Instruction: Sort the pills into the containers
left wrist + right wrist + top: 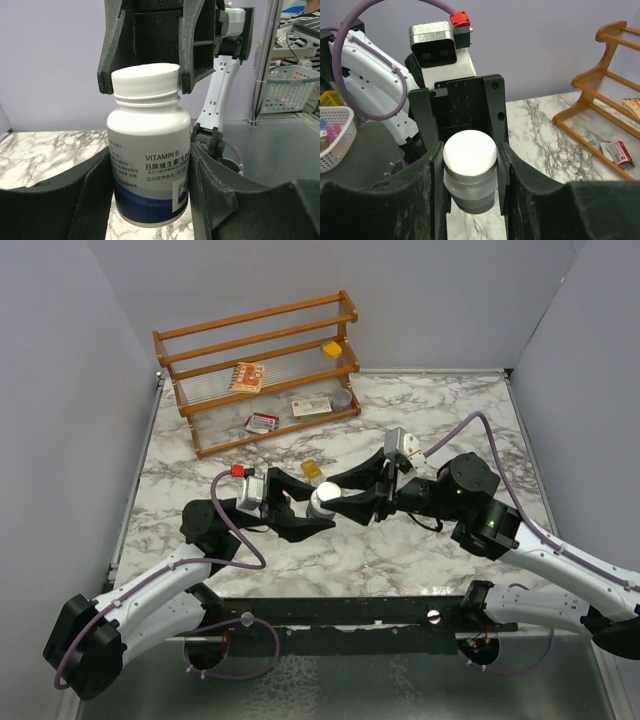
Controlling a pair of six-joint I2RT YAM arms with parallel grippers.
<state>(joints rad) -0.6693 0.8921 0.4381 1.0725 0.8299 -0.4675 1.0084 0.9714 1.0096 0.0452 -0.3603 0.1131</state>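
The pill bottle [325,502], white cap and white-and-blue "VITAMIN B" label, is held upright over the table's middle between both grippers. My left gripper [308,510] is shut on the bottle's body [150,165]; its pads [75,200] press both sides. My right gripper [346,498] is shut on the white cap [470,151], and its fingers [112,55] show around the cap in the left wrist view. Something small and yellow is on the marble just behind the bottle; I cannot make out whether it is part of the clear vial.
A wooden rack [260,370] stands at the back left with a printed box [247,376], a yellow cube [331,348], a round grey tin [342,397] and flat boxes [262,422] [311,407]. Grey walls close in the table.
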